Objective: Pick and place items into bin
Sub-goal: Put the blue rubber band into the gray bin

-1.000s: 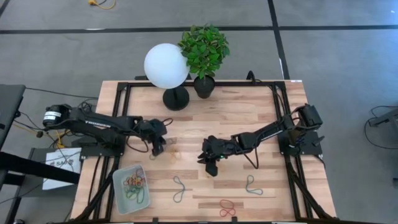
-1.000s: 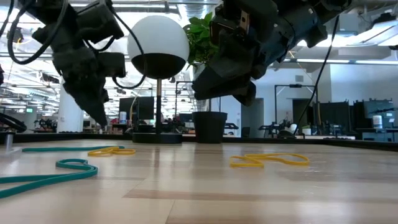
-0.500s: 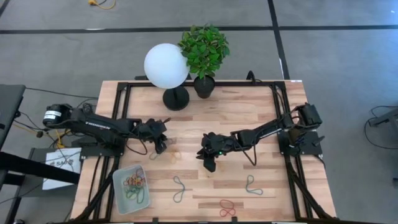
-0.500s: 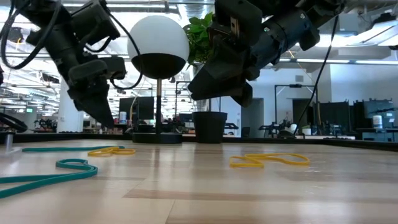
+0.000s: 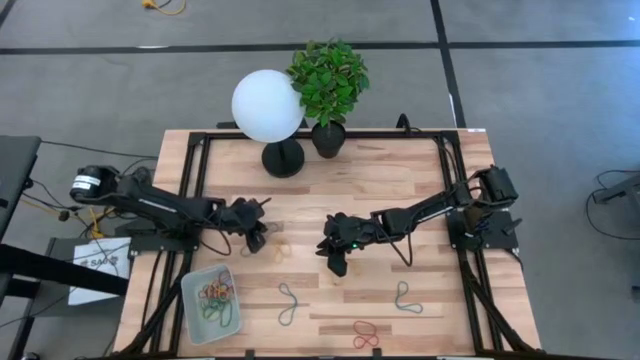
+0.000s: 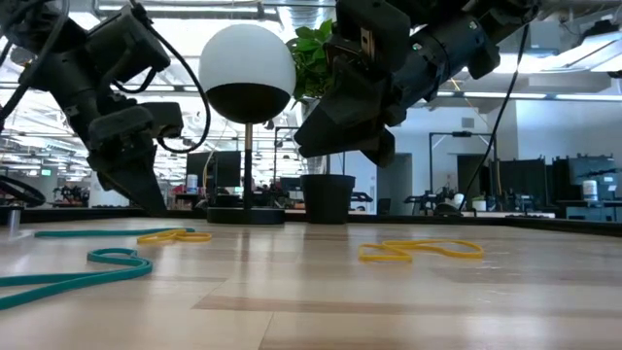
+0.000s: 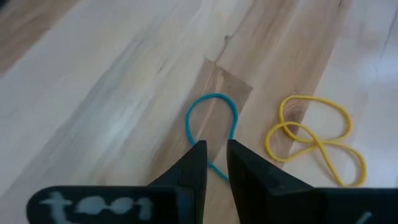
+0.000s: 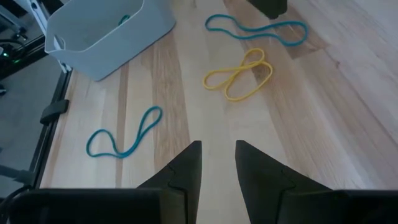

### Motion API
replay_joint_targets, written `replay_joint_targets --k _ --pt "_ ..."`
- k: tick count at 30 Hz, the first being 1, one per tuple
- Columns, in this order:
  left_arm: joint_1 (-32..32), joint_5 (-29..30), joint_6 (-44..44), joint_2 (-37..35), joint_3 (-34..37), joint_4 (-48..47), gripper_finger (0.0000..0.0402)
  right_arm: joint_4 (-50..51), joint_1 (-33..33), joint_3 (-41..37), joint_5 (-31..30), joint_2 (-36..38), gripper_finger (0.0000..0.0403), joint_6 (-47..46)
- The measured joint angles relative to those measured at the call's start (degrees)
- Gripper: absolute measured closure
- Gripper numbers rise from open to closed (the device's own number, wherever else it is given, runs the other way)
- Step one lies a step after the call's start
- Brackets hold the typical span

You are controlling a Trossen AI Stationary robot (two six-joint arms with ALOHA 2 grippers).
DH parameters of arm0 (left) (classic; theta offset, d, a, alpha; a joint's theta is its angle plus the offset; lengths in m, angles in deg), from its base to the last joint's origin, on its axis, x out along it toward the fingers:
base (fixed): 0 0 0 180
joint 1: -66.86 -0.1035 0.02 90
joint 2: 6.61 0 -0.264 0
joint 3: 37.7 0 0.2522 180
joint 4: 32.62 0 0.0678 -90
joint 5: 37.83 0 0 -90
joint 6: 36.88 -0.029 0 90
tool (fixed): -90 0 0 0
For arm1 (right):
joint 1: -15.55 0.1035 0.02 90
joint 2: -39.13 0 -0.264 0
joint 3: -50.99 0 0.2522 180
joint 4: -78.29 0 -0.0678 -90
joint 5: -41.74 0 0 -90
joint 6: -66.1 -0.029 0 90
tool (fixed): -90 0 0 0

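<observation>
My left gripper is low over the table, left of centre. Its fingers stand a narrow gap apart, one on each side of a strand toward the far end of a teal rubber band that lies flat on the wood. A yellow band lies beside it. My right gripper hangs above the table's centre, slightly open and empty. The pale bin at the near left holds several coloured bands.
Loose bands lie on the wood: a teal one, a green one, a red one near the front edge and a yellow one. A white globe lamp and a potted plant stand at the far edge.
My left gripper has gone down toward the table, onto the end of the teal band. The bands have not moved.
</observation>
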Motion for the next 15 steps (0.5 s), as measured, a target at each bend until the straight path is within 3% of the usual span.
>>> replay_joint_targets --k 15 --pt "3.18 7.45 2.13 10.57 -0.35 3.17 0.0352 1.07 -0.35 0.0 0.04 0.0 0.031 0.04"
